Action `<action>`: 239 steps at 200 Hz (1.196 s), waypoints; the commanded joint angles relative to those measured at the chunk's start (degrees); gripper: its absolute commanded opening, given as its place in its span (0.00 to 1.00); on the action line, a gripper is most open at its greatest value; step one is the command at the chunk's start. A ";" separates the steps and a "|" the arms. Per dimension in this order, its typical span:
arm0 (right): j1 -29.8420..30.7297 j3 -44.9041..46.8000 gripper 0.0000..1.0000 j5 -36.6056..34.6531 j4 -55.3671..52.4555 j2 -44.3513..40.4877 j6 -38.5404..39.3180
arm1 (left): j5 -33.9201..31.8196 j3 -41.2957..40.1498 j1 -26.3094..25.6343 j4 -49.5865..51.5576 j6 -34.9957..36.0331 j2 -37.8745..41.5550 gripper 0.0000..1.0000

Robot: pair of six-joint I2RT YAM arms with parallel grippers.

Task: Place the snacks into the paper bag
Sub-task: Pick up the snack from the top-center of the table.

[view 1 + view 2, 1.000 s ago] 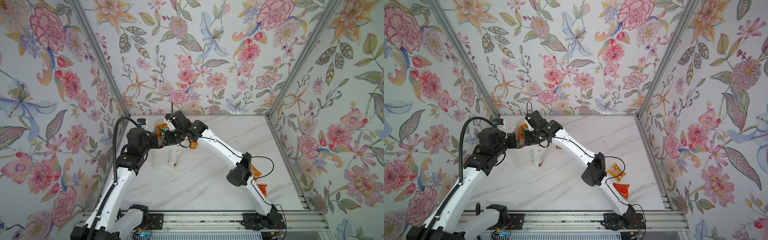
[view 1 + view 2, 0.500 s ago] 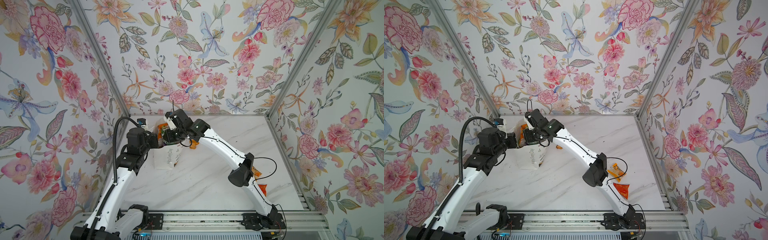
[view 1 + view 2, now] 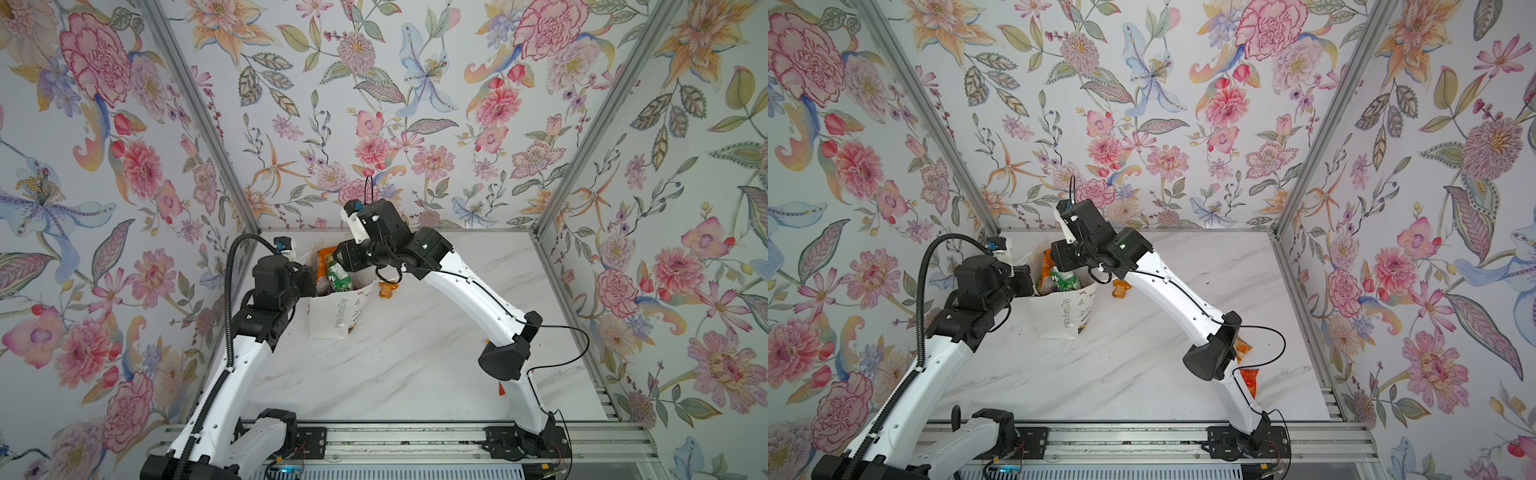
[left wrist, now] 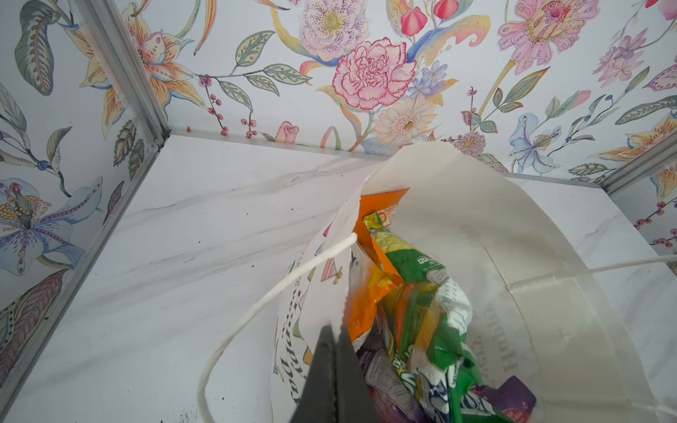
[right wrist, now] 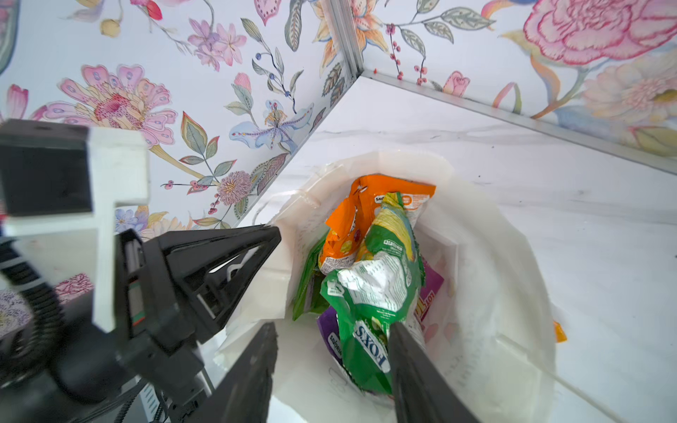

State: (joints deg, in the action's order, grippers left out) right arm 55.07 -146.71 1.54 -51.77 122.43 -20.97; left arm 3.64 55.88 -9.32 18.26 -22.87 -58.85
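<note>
The white paper bag [image 3: 338,318] [image 3: 1064,318] stands open at the table's back left. My left gripper [image 4: 337,331] [image 3: 309,286] is shut on its near rim [image 4: 346,293] and holds the mouth open. Inside lie snacks: a green FOX'S packet [image 5: 370,293] [image 4: 436,329] on top, an orange packet [image 5: 366,205] [image 4: 377,208] behind it, and a purple packet [image 5: 432,285] [image 4: 513,399] underneath. My right gripper [image 5: 333,327] [image 3: 338,259] hangs over the bag's mouth, open. The green packet rests in the bag, clear of that gripper's fingers [image 5: 406,351].
A small orange sachet [image 3: 387,289] [image 3: 1121,289] lies on the marble table just right of the bag. Two orange packets [image 3: 1241,345] [image 3: 1250,380] lie near the right arm's elbow, partly hidden. Floral walls close in on the left, back and right.
My right gripper's jaws have spread apart over the bag, letting go of the green packet, which now rests inside. The left gripper and the bag have stayed put.
</note>
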 commanded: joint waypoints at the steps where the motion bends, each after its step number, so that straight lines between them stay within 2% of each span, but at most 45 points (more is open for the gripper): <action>1: 0.34 2.69 0.54 -4.10 -0.52 -3.73 2.98 | -0.83 -0.07 0.35 -2.70 1.52 1.13 0.00; 20: 0.31 5.83 0.57 -6.60 -0.53 -6.66 4.48 | -0.82 -0.07 0.34 -2.70 1.52 1.08 0.00; 32: 0.49 8.66 0.62 -9.36 -0.28 -9.00 5.95 | -0.80 -0.07 0.36 -2.70 1.52 1.03 0.00; 63: 0.45 19.03 0.69 -16.37 2.40 -15.88 7.60 | -0.69 -0.10 0.37 -2.72 1.60 1.04 0.00; 134: -1.26 44.77 0.73 -24.81 11.91 -33.16 7.29 | -0.65 -0.17 0.36 -2.79 1.69 0.86 0.00; 161: -3.56 58.65 0.76 -23.42 19.97 -41.73 4.10 | -0.65 -0.07 0.39 -2.70 1.69 0.82 0.00; 188: -8.50 68.67 0.77 -22.44 23.05 -47.98 -0.64 | -0.74 -0.28 0.30 -2.72 1.60 0.98 0.00; 239: -23.49 86.16 0.76 -8.58 33.62 -53.69 -13.89 | -0.48 -0.15 0.36 -2.70 1.36 0.93 0.00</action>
State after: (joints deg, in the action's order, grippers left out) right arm 36.12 -66.92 -14.85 -26.11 69.78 -26.13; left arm 3.66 55.88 -9.32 18.26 -22.87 -58.85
